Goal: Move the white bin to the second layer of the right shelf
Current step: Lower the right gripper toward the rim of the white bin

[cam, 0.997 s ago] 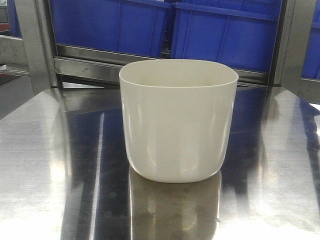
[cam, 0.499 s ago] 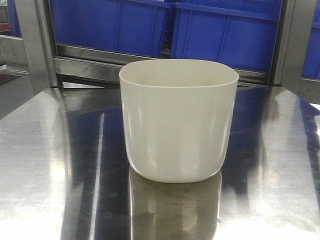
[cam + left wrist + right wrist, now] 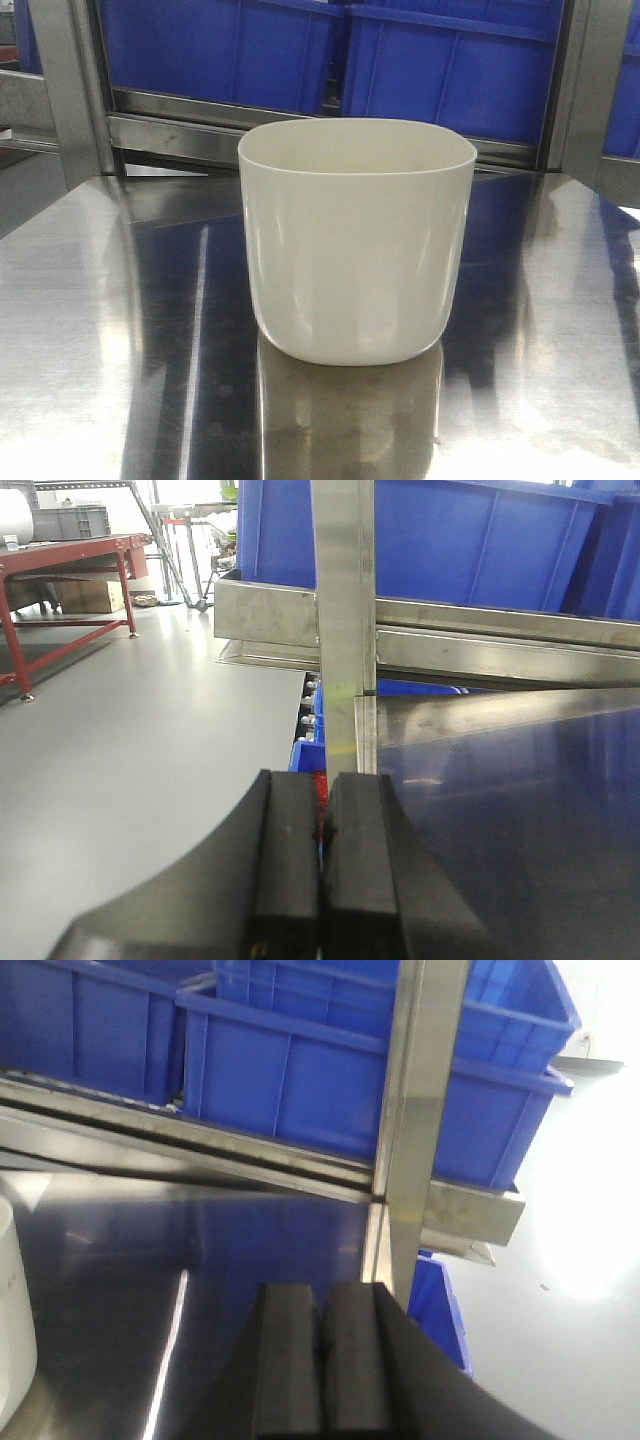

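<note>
A glossy off-white plastic bin with a rounded-square rim (image 3: pixel 355 240) stands upright near the middle of the mirror-like stainless-steel counter (image 3: pixel 90 330), its reflection showing just below its base. Behind it, large blue rectangular plastic crates (image 3: pixel 450 70) sit on a rack above a horizontal steel bar (image 3: pixel 170 135), between upright steel posts (image 3: pixel 65 90).

Shiny steel tabletop (image 3: pixel 80 330), blue reflections on it. Behind it a steel rack: upright post (image 3: pixel 345 600), horizontal rail (image 3: pixel 170 135), blue crates (image 3: pixel 450 70) sitting above the rail. Another blue crate, the lower crate (image 3: pixel 440 1310), sits below table level by the post. Smooth grey floor (image 3: pixel 130 740) on the left. Red-framed bench (image 3: pixel 70 552) far back, cardboard box (image 3: pixel 85 597) under it. Right-side floor washed out by bright light.
</note>
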